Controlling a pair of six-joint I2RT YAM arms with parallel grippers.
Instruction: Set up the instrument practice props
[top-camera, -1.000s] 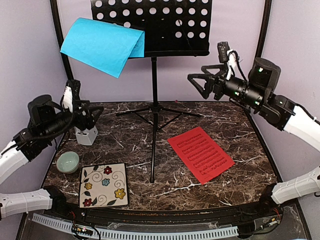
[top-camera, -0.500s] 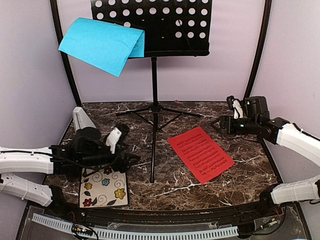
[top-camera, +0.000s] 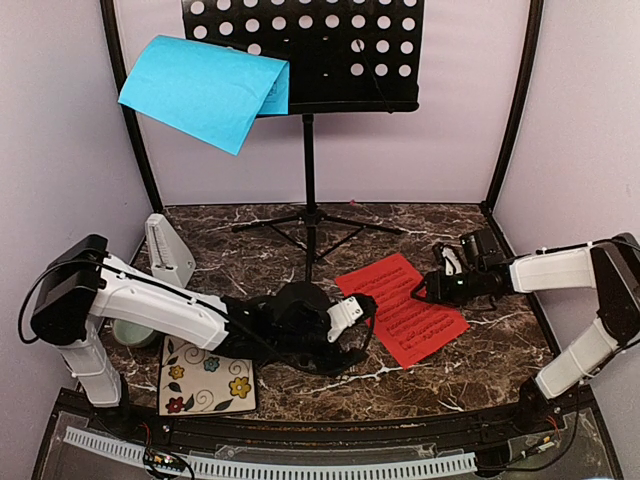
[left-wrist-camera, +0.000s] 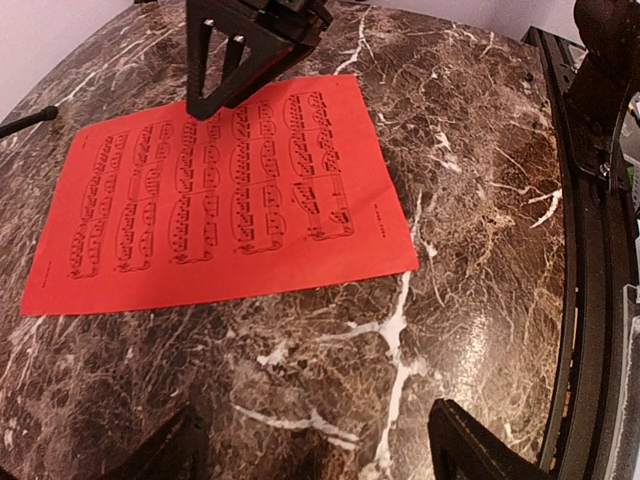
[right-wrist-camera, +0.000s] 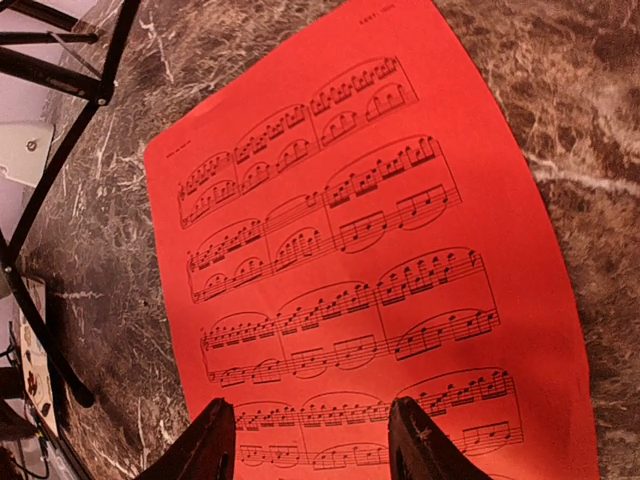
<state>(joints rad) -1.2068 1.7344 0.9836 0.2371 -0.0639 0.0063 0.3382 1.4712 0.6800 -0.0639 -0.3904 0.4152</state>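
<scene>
Music, red sheet (top-camera: 402, 308) (left-wrist-camera: 220, 190) (right-wrist-camera: 370, 280): it lies flat on the marble table (top-camera: 480, 360), printed side up, right of the stand's pole and between your two grippers.
Right gripper (top-camera: 422, 290) (right-wrist-camera: 315, 445) (left-wrist-camera: 235, 95): you have it low at the sheet's right edge, jaws about half open with nothing between them. In its wrist view both fingers (right-wrist-camera: 215, 445) stand over the red paper, with staves running between them. From the left wrist view one fingertip comes down at the paper's edge; you cannot tell whether it touches.
Left gripper (top-camera: 360, 320) (left-wrist-camera: 320, 460): jaws apart and empty, low at the sheet's left near side. In its wrist view the paper begins just ahead of the fingers, with a strip of bare marble between.
Music stand (top-camera: 330, 50): upright at the back middle of the table on its tripod legs, its perforated desk at the top of the overhead view.
Blue sheet (top-camera: 200, 90): draped over the left end of the stand's desk, part of it hanging out past the side.
Metronome (top-camera: 168, 250): upright at the far left of the table, well apart from both grippers.
Floral tile (top-camera: 205, 372): flat at the near left, just beside your left arm.
Green bowl (top-camera: 125, 333): left of the tile, largely hidden behind the left arm.
</scene>
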